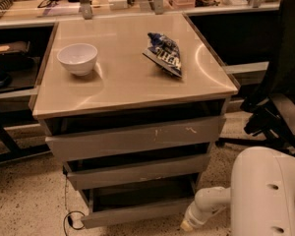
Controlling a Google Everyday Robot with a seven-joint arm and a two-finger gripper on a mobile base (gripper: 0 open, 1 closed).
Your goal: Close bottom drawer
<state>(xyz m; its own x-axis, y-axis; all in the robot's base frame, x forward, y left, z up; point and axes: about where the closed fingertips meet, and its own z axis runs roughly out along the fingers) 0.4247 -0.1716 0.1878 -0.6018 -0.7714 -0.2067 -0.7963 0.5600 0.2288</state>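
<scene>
My hand [188, 224], at the tip of my white arm [214, 200], sits low over the speckled floor [29, 200], just beside the right front corner of the wide shallow grey metal bottom drawer [137, 212]; open or closed, I cannot tell. That drawer stands pulled out, lowest of three under the tan desk [128, 90]. On top rest a white round bowl [77, 58] and a blue crinkled snack bag [163, 53], well apart

A speckled beige floor [19, 200] is spreading across the near ground, a black office chair [289, 77] is standing at the right, and a cluttered workbench [34, 14] is running along the far side.
</scene>
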